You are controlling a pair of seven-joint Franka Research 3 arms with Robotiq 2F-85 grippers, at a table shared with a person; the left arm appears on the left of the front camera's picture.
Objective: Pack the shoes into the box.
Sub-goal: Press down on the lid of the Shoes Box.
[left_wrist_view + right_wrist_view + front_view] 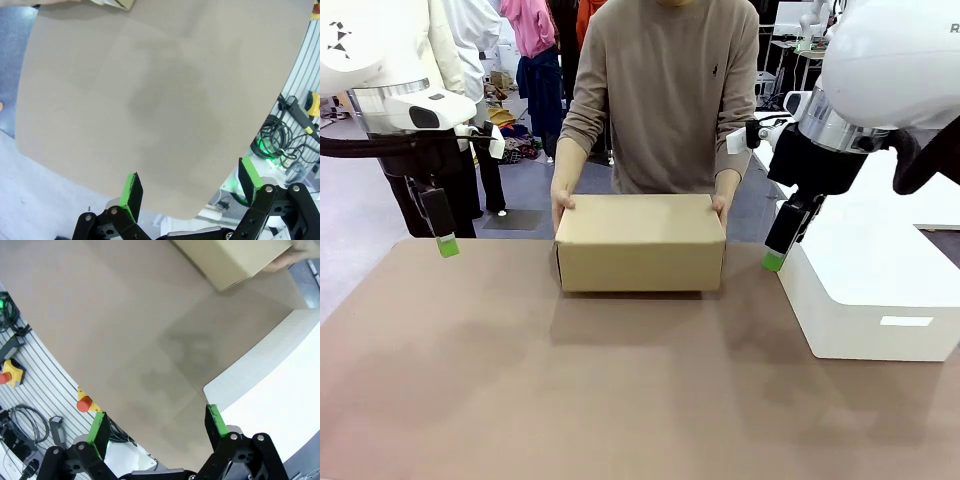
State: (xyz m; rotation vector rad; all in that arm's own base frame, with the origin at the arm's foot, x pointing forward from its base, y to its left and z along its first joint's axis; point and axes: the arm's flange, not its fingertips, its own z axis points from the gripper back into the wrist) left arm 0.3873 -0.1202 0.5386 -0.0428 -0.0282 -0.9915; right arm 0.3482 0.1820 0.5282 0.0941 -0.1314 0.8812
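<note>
Box shut, centre-far on tabletop, between both tools.
Your box (640, 243) lies long axis across, person's hands (563, 208) on its ends; right tool (775, 258) nearer than left tool (447, 245), both spread, pinching nothing. Shoes presumably inside.

Box (640, 243) lid closed, contents hidden; white box (880, 290) cut off at right edge.

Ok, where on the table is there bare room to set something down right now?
The near half of the table, in front of the cardboard box, is bare, as is the strip left of the box below the left gripper. It is crowded on the right: the white box sits there, with the right gripper between the boxes.
</note>
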